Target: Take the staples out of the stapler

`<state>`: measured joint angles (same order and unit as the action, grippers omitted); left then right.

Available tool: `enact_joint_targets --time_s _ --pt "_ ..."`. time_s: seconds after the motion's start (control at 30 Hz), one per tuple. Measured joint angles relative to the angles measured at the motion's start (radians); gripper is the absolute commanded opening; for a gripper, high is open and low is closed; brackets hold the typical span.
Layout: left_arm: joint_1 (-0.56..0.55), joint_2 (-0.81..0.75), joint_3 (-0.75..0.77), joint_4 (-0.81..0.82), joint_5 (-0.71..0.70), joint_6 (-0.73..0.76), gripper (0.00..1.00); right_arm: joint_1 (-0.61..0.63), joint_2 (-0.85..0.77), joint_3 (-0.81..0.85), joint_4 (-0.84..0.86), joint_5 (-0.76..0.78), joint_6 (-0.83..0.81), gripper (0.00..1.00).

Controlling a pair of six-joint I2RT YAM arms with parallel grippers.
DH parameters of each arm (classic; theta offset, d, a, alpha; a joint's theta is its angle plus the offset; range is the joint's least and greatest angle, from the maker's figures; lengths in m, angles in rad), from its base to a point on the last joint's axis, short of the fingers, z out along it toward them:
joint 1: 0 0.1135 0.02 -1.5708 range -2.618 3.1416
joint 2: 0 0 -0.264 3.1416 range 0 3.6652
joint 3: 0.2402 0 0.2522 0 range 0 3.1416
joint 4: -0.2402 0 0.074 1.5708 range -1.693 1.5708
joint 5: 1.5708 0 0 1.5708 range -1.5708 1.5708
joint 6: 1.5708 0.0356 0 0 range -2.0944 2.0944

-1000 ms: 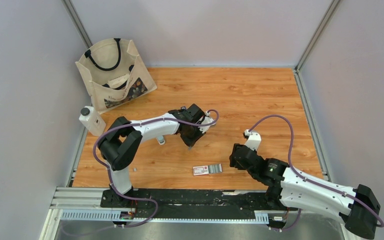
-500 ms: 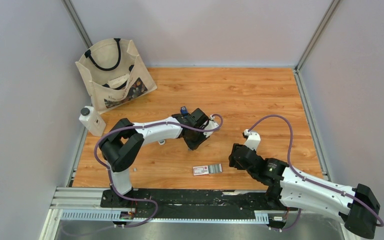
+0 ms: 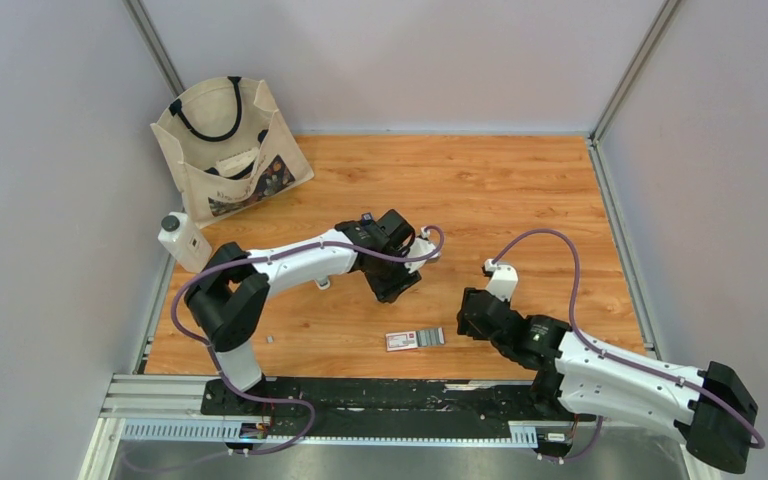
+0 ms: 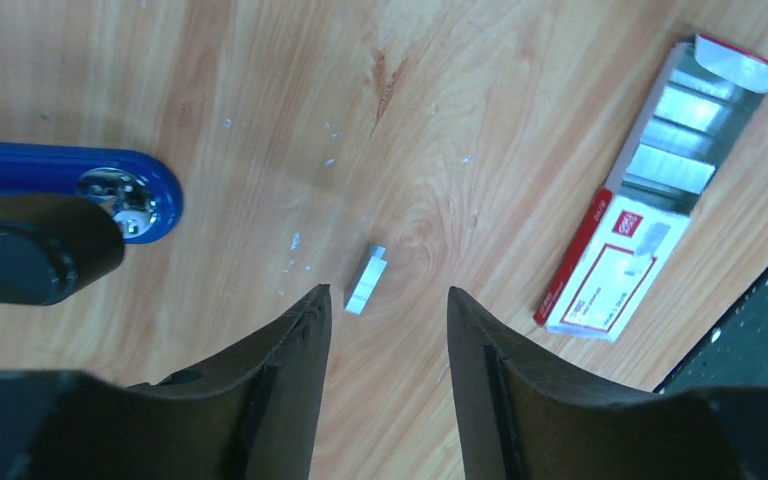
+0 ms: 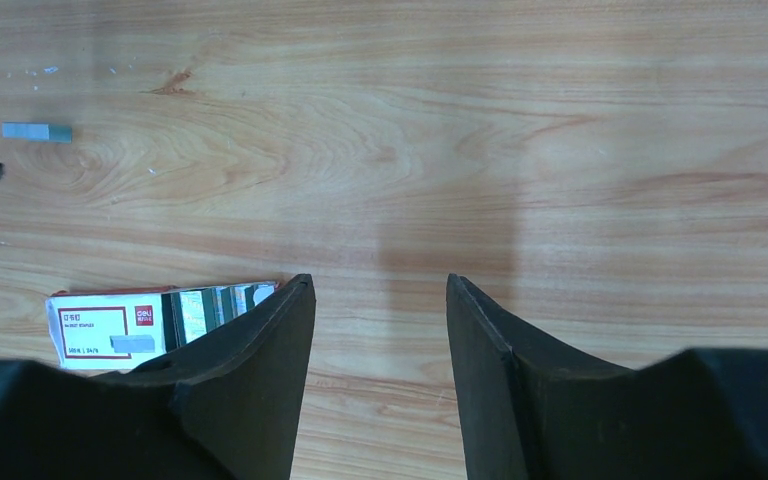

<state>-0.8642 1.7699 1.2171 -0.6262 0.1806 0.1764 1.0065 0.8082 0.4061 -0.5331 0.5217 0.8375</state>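
A short silvery strip of staples [image 4: 365, 281] lies on the wooden table just ahead of my left gripper [image 4: 388, 292], which is open and empty above it. The strip also shows in the right wrist view [image 5: 37, 131], far left. The blue stapler [image 4: 70, 180], with a black part beside it, lies to the left of the strip. In the top view my left gripper [image 3: 398, 283] points down mid-table and hides most of the stapler. My right gripper [image 3: 468, 316] is open and empty, low over bare wood [image 5: 380, 280].
A red-and-white staple box [image 3: 415, 339], open with strips inside, lies between the grippers near the front edge; it also shows in both wrist views [image 4: 650, 250] [image 5: 150, 325]. A white bottle [image 3: 184, 241] and a tote bag [image 3: 230, 145] stand at the far left. A tiny grey piece [image 3: 271, 340] lies front left.
My left gripper has shifted slightly right and toward the front of the table. The right arm has hardly moved.
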Motion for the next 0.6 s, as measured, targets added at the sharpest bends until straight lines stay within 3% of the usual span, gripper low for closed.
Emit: enact_joint_targets --time_s 0.23,0.6 --pt "0.000 -0.042 0.026 -0.062 0.006 0.129 0.59 0.000 0.023 0.000 0.024 -0.002 -0.001 0.54" --pt "0.000 0.094 0.075 -0.112 0.047 0.274 0.56 -0.002 0.023 0.000 0.031 -0.003 -0.001 0.54"
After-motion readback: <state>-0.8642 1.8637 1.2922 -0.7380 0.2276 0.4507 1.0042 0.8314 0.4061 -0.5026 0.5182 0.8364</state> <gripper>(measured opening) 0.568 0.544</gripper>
